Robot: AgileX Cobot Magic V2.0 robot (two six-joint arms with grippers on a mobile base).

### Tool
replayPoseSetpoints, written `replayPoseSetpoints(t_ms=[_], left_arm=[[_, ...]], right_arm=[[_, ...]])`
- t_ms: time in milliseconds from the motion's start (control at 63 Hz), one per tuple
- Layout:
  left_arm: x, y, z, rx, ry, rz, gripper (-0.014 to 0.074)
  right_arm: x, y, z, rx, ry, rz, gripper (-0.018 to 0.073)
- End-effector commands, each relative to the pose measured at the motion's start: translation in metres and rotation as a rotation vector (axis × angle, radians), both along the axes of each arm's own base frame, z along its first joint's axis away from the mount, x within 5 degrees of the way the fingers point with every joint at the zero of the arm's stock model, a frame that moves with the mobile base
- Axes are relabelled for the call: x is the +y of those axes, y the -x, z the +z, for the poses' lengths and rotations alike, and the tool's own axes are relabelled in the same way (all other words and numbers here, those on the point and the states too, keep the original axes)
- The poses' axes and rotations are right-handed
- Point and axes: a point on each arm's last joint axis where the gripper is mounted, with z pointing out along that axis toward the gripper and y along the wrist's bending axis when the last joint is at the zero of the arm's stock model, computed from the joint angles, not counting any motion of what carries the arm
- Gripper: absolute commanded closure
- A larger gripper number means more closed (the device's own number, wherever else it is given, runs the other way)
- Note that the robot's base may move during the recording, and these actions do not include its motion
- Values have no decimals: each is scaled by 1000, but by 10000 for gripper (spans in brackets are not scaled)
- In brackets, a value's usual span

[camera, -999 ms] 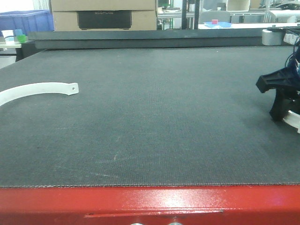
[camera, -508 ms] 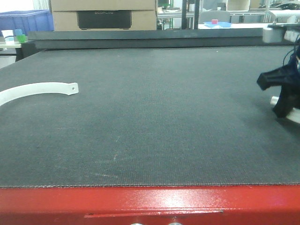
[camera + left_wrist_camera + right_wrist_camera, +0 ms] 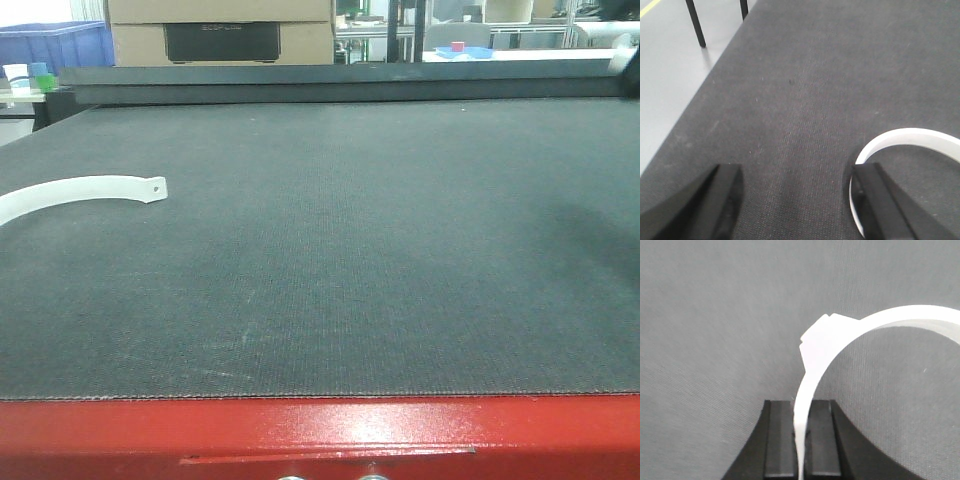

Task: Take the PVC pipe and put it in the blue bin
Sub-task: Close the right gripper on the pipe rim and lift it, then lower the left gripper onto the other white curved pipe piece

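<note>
PVC pipe (image 3: 825,340) is sitting pinched between the fingers of your right gripper (image 3: 800,440); your left gripper (image 3: 795,175) is hanging with fingers apart. Grip firmly while you are swinging toward the blue bin (image 3: 55,42) at 11 o'clock.

White curved PVC pipe (image 3: 890,320) pinched in right gripper (image 3: 801,442); grey mat (image 3: 715,315) behind.

The left gripper (image 3: 796,175) hangs low over the mat (image 3: 815,75) with its jaws spread wide and both dark fingers (image 3: 715,200) pointing forward, while the right gripper (image 3: 800,440), above the same mat, has its jaws closed on a white curved strip (image 3: 840,335).
</note>
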Motion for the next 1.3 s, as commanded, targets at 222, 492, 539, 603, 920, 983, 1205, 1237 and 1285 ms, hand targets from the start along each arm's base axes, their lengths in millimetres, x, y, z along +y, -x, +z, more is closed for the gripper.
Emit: replayPoseSetpoints(t_ms=[222, 492, 539, 603, 920, 983, 1205, 1237, 1285], left_arm=[[5, -32, -25, 36, 16, 4, 180], [-11, -66, -21, 36, 44, -43, 180], [-15, -70, -21, 36, 44, -54, 180], [-20, -74, -25, 59, 47, -69, 180], [-22, -81, -46, 137, 57, -78, 185], [-22, -83, -52, 154, 57, -79, 185], [-22, -86, -67, 196, 62, -78, 185], [-22, -87, -69, 201, 63, -78, 185], [-22, -87, -73, 209, 64, -78, 185]], right_arm=[[7, 25, 33, -110, -50, -5, 727], [9, 30, 32, -66, -60, 7, 727], [9, 30, 32, -64, -61, 7, 727], [9, 30, 31, -61, -61, 8, 727], [9, 31, 31, -53, -63, 10, 727], [9, 31, 31, -53, -63, 10, 727], [9, 31, 31, -56, -61, 11, 727], [9, 30, 31, -60, -60, 10, 727], [9, 30, 32, -65, -59, 9, 727]])
